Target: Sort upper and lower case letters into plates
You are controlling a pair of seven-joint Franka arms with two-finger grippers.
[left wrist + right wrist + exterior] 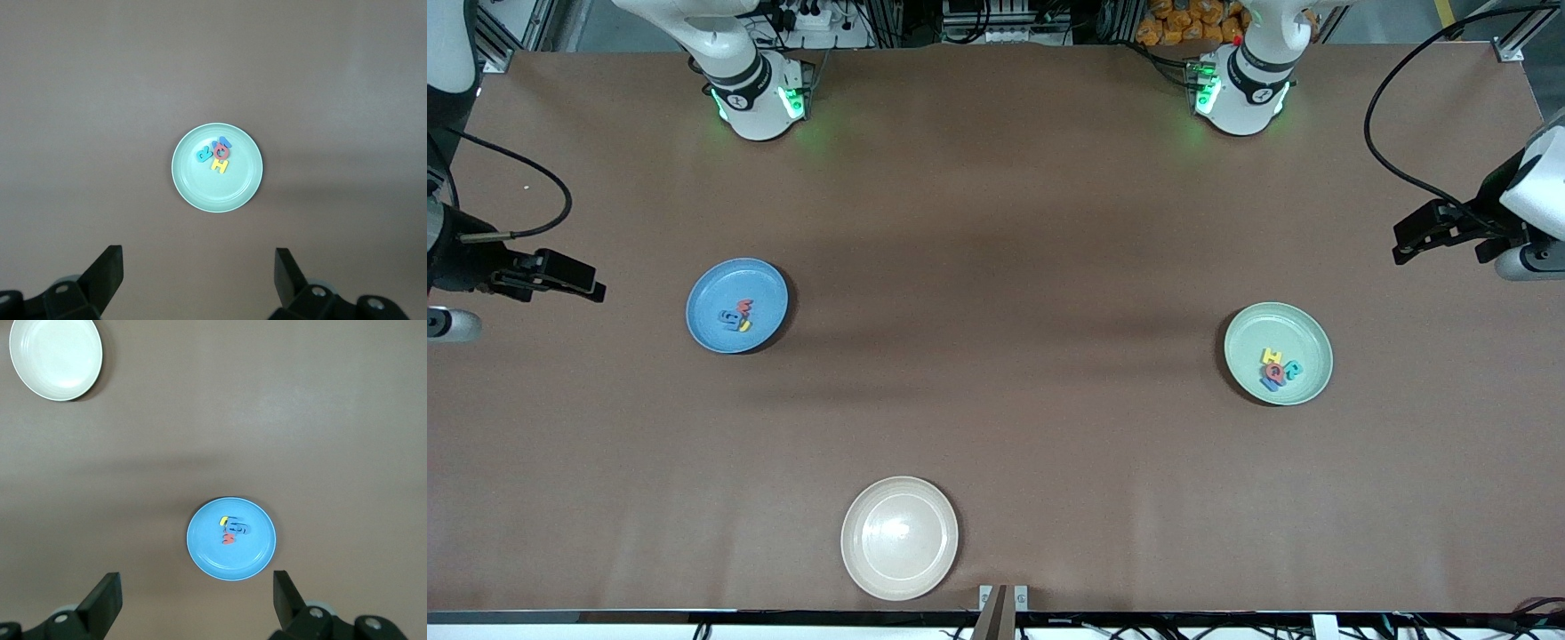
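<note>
Letters (737,315) are lying sorted in both plates (703,331); left gripper (199,277) and right gripper (197,599), jaws apart, are waiting clear at the frame's edges, best kept parked there.

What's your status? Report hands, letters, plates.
Left hand and right hand open, empty, waiting at table ends. Letters piled in green plate, others in blue plate. Cream plate bare. Nothing in the way.
</note>
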